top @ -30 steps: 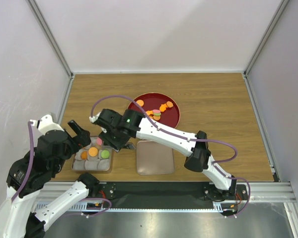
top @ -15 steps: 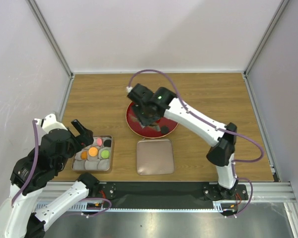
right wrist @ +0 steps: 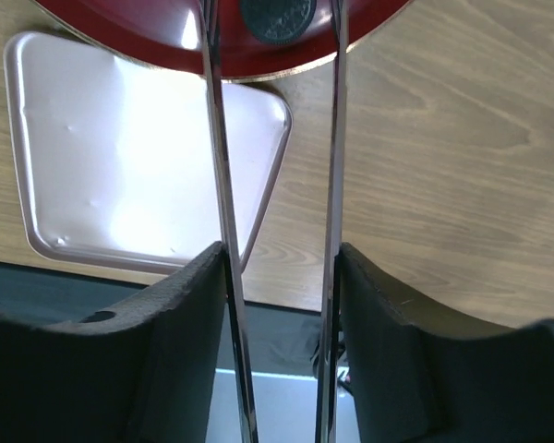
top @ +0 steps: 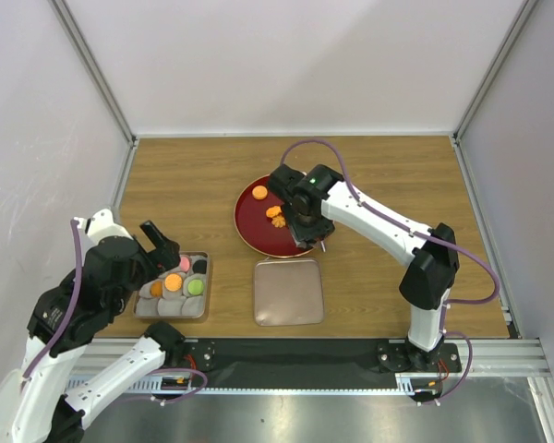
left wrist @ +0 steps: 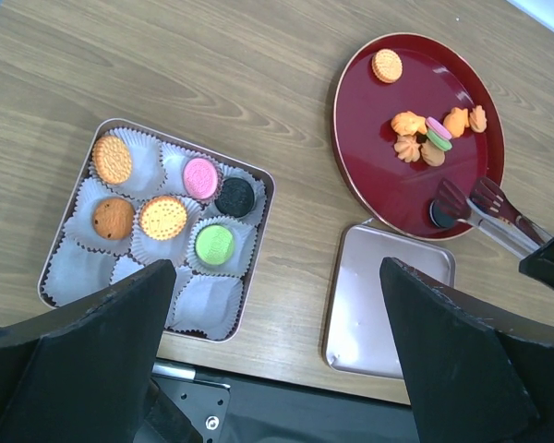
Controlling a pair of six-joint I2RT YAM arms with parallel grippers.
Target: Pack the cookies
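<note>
My left arm sits folded at the near left of the wooden worktop. My left gripper is spread wide and empty, hovering above the square silver tin, where six cookies lie in white paper cups. Beside the tin lies the pinkish metallic rounded-square lid. Farther out, my right arm reaches over the round red plate, my right gripper clamped on slim metal tongs. Only the wrist views show the tong tips straddling a dark cookie at the plate's near rim. Orange cookies cluster beyond it.
</note>
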